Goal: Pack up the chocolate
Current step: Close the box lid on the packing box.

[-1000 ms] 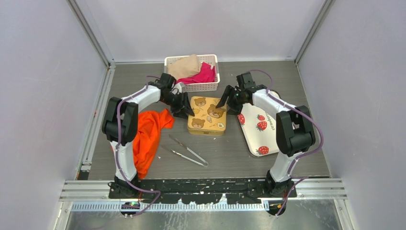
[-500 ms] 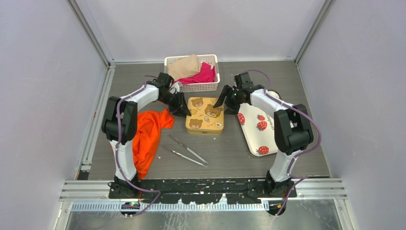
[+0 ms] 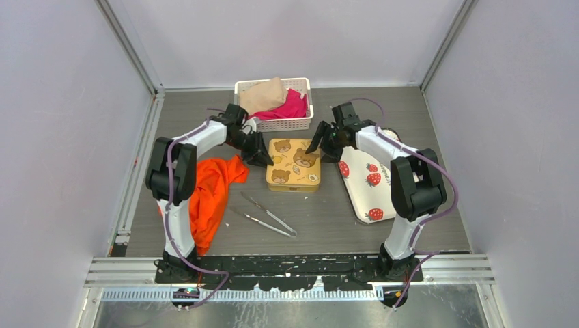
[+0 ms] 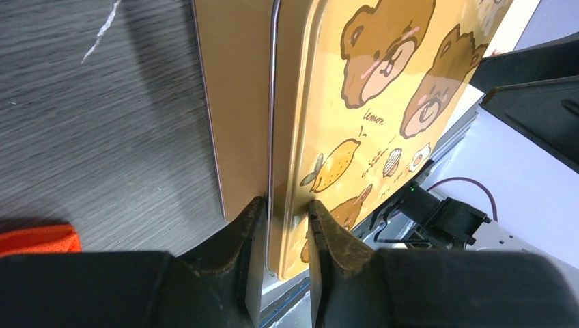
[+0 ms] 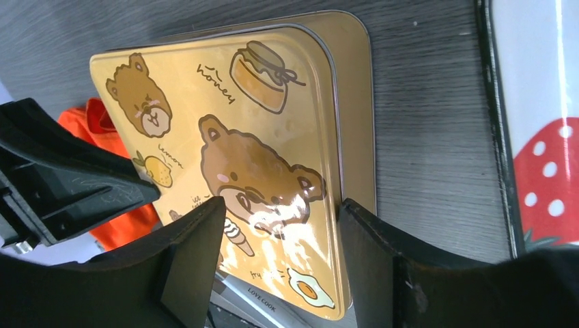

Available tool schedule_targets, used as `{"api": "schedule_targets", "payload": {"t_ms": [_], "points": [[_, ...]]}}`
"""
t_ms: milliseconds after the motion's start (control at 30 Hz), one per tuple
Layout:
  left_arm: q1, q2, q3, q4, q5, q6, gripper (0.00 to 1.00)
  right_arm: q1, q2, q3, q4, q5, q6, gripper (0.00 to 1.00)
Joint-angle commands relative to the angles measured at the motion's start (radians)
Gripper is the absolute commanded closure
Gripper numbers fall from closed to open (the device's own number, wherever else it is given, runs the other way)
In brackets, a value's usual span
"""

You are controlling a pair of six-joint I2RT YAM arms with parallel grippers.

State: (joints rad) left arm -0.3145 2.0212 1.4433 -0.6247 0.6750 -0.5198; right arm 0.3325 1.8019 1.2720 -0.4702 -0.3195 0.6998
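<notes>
The chocolate is out of view. A gold square tin (image 3: 293,164) with a bear-print lid (image 4: 382,82) lies shut in the middle of the table. My left gripper (image 3: 265,158) is at its left edge. In the left wrist view the left gripper (image 4: 285,208) pinches the lid's rim, one finger on the side wall and one on the lid top. My right gripper (image 3: 319,149) is at the tin's right edge. In the right wrist view the right gripper (image 5: 280,219) stands wide open, straddling that edge of the lid (image 5: 239,137).
A white strawberry-print tray (image 3: 362,195) lies right of the tin. A white basket (image 3: 273,125) with cloths stands behind it. An orange cloth (image 3: 212,191) lies to the left, and metal tongs (image 3: 266,215) lie in front.
The left jaws have closed in onto the tin's left rim. The tin and both grippers have barely moved. The right jaws stay as wide as before.
</notes>
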Motion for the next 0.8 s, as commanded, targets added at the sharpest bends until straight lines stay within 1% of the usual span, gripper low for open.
{"api": "schedule_targets", "payload": {"t_ms": [0, 33, 100, 167, 200, 300, 333, 367, 467, 500, 533, 600, 767], "points": [[-0.021, 0.017, 0.025, 0.013, -0.045, 0.007, 0.76, 0.023, -0.085, 0.065, -0.039, 0.159, -0.016, 0.32], [-0.021, 0.009, 0.034, 0.002, -0.072, 0.010, 0.73, 0.023, -0.095, 0.074, -0.053, 0.196, -0.020, 0.32], [-0.021, -0.011, 0.060, -0.029, -0.121, 0.025, 0.62, 0.025, -0.104, 0.108, -0.093, 0.261, -0.029, 0.32], [-0.021, -0.033, 0.098, -0.069, -0.186, 0.043, 0.53, 0.026, -0.099, 0.149, -0.132, 0.311, -0.042, 0.32], [-0.021, -0.046, 0.116, -0.087, -0.215, 0.053, 0.51, 0.029, -0.094, 0.168, -0.150, 0.357, -0.049, 0.32], [-0.022, -0.076, 0.169, -0.127, -0.289, 0.075, 0.49, 0.033, -0.065, 0.227, -0.197, 0.406, -0.063, 0.35], [-0.023, -0.085, 0.183, -0.135, -0.310, 0.078, 0.49, 0.032, -0.052, 0.246, -0.208, 0.410, -0.069, 0.39], [-0.023, -0.094, 0.194, -0.137, -0.326, 0.079, 0.52, 0.032, -0.038, 0.263, -0.217, 0.412, -0.071, 0.45], [-0.029, -0.121, 0.209, -0.094, -0.336, 0.059, 0.66, 0.039, -0.007, 0.316, -0.233, 0.413, -0.078, 0.75], [-0.036, -0.122, 0.222, -0.081, -0.339, 0.052, 0.70, 0.043, 0.004, 0.334, -0.238, 0.419, -0.081, 0.83], [-0.043, -0.118, 0.240, -0.078, -0.344, 0.049, 0.72, 0.047, 0.014, 0.356, -0.245, 0.424, -0.083, 0.88], [-0.064, -0.102, 0.287, -0.078, -0.370, 0.046, 0.75, 0.053, 0.043, 0.404, -0.266, 0.426, -0.090, 0.92], [-0.091, -0.035, 0.351, -0.069, -0.399, 0.031, 0.76, 0.068, 0.098, 0.480, -0.292, 0.425, -0.097, 0.93]]}}
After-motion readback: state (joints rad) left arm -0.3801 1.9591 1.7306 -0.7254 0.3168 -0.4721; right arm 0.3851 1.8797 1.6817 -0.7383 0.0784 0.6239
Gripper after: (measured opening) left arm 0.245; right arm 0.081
